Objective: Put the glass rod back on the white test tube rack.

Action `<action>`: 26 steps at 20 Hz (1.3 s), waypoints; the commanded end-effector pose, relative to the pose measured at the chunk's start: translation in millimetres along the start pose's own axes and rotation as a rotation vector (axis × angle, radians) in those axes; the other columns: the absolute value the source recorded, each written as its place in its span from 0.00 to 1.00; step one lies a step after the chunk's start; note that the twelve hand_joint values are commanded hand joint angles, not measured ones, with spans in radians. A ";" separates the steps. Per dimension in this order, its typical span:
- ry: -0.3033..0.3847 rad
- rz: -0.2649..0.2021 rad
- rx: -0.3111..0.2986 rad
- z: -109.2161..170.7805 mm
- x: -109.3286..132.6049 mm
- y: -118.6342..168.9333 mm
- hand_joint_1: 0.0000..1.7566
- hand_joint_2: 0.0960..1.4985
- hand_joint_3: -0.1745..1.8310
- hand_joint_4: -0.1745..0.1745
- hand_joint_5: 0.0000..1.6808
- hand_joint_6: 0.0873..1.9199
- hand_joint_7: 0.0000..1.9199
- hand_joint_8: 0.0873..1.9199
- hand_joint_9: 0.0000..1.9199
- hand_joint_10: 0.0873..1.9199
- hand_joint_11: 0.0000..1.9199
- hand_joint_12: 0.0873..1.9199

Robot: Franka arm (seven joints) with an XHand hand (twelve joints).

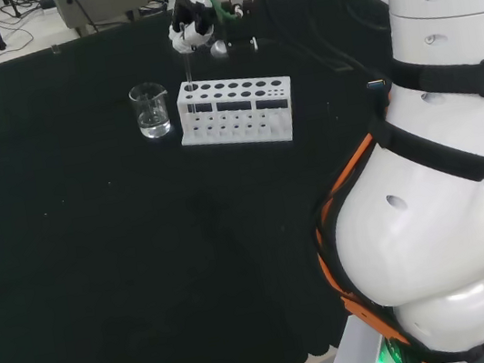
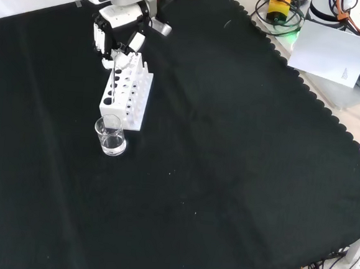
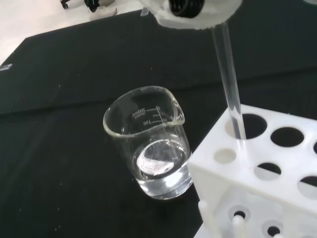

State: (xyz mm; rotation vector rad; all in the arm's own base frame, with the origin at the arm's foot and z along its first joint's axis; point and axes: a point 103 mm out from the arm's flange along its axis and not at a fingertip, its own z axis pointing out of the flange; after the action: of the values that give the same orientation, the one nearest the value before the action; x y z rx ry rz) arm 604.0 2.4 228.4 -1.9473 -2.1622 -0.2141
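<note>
Black cloth (image 1: 98, 259) covers the bench. In the head view, left to right: a clear beaker (image 1: 151, 110) holding a little liquid, then the white test tube rack (image 1: 236, 111). The glass rod (image 3: 229, 84), thin and clear, stands near upright, lower end in the rack's left corner hole, top pinched by the hand (image 1: 191, 26).

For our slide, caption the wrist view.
Glass rod entering a corner hole of the white test tube rack, beside a beaker.

White rack (image 1: 235, 111), clear rod (image 3: 230, 84), clear beaker (image 3: 151, 141), black cloth (image 2: 228, 151).
</note>
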 end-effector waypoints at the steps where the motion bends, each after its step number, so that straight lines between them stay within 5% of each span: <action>1: 0.005 -0.011 0.032 2.6 5.4 2.3 0.74 0.67 0.09 0.00 0.75 0.06 0.60 0.52 0.91 0.30 0.66 0.37; 5: -0.003 -0.016 0.051 0.3 6.6 2.9 0.75 0.65 0.08 0.00 0.75 0.09 0.69 0.34 0.91 0.31 0.70 0.39; 11: 0.000 -0.036 0.065 -2.8 12.3 4.3 0.80 0.64 0.01 0.00 0.59 0.36 0.79 0.01 0.91 0.33 0.75 0.39; 26: 0.004 -0.023 0.027 -12.6 4.8 -2.6 0.75 0.57 0.00 0.00 0.48 0.41 0.75 0.00 0.91 0.35 0.78 0.39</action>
State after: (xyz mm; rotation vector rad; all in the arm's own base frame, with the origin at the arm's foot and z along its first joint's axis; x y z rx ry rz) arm 605.9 9.8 236.5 -1.9012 -2.1732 -0.1670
